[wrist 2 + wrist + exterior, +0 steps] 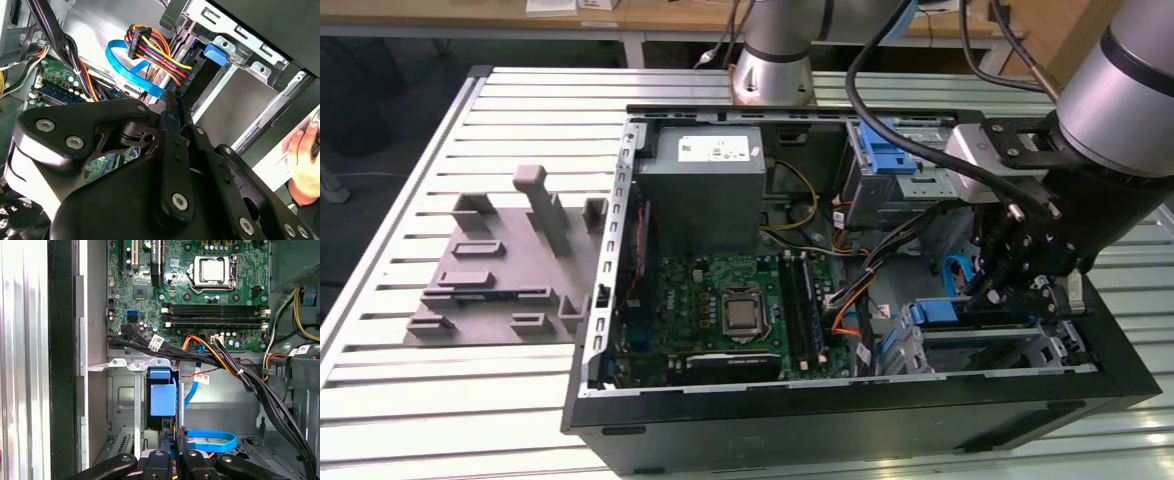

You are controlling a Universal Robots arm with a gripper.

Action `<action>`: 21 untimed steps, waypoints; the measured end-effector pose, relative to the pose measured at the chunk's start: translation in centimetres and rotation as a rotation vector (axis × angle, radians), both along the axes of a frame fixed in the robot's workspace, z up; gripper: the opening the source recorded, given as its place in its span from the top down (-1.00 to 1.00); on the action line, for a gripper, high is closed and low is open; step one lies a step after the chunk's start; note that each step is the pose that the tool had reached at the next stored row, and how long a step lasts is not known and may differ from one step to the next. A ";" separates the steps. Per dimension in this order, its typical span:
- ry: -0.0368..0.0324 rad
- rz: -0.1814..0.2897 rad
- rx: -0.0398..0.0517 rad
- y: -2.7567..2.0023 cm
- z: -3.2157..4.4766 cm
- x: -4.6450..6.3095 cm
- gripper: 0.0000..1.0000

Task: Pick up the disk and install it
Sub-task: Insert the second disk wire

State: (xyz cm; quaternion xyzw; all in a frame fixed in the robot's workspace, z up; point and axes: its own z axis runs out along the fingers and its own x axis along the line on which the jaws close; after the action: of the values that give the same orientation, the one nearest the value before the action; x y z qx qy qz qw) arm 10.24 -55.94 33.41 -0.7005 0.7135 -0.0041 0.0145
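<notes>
The gripper (172, 442), inside the open computer case (854, 400), has its fingers nearly closed on the disk's (163, 395) blue edge; the disk stands in the metal drive bay (125, 405) beside the motherboard (720, 310), cables (155, 55) plugged in.

Ribbed matt metal table (400, 190), glossy blue plastic bracket (163, 397)

A: So where's the disk (163, 399)?

B: Mostly buried in its bay, I just see the blue bracket end. My own linkage blocks the spot where my fingertips meet.

A: Whose hand (304, 162) is that?

B: No clue, the frame edge cuts it off.
</notes>
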 end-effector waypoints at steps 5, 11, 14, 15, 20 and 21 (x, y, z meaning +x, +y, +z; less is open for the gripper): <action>0.0000 -0.001 -0.0003 -0.01 0.12 0.0 0.68; 0.0000 -0.007 0.0002 -0.17 0.12 0.1 0.68; 0.0000 -0.011 0.0031 -0.18 0.08 0.1 0.68; 0.0000 -0.012 0.0039 -0.18 0.06 0.1 0.68; 0.0000 -0.012 0.0048 -0.19 -0.09 0.1 0.68; 0.0000 -0.012 0.0049 -0.19 -0.12 0.1 0.68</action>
State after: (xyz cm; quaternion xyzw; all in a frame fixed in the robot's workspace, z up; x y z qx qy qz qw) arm 10.31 -56.13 33.29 -0.6962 0.7177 -0.0024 0.0161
